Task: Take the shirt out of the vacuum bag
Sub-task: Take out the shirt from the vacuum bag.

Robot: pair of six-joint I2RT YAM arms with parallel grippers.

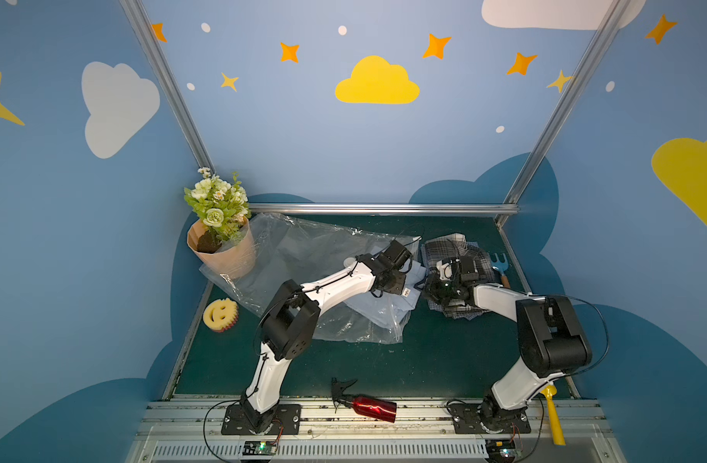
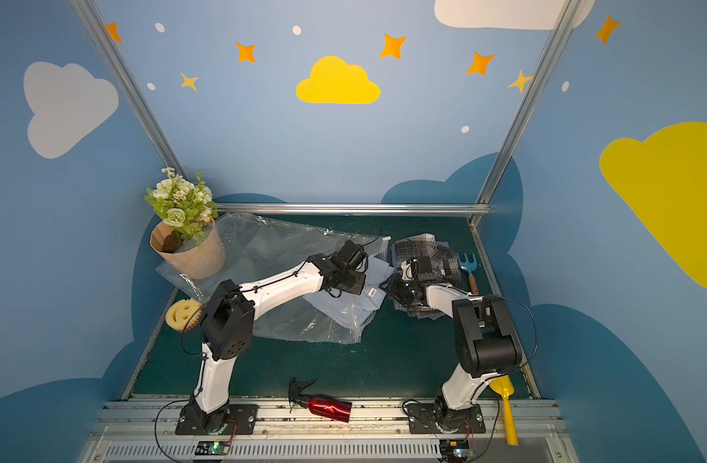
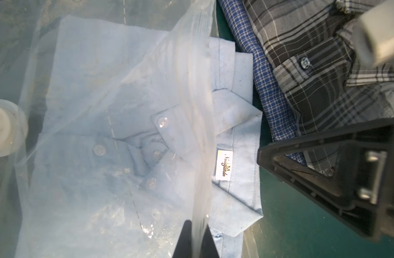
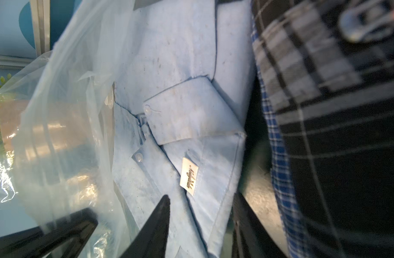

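Observation:
The clear vacuum bag (image 1: 303,256) (image 2: 259,256) lies crumpled across the green table, its white valve (image 3: 1,127) on the upper face. A folded light blue shirt (image 1: 383,310) (image 3: 236,134) (image 4: 191,107) lies mostly inside, with its collar and label poking out of the open mouth. My left gripper (image 3: 197,224) (image 1: 387,290) is shut on the bag's upper mouth edge and holds the film up off the shirt. My right gripper (image 4: 201,196) (image 1: 422,286) is open at the mouth, one finger on each side of the shirt's collar.
A pile of dark plaid and blue check shirts (image 1: 456,246) (image 3: 314,78) lies right of the bag, under the right arm. A wrapped flower pot (image 1: 219,240) stands on the bag's far left corner. A smiley sponge (image 1: 220,315), red spray bottle (image 1: 371,407), blue garden fork (image 1: 500,266) and yellow tool (image 1: 552,417) lie around.

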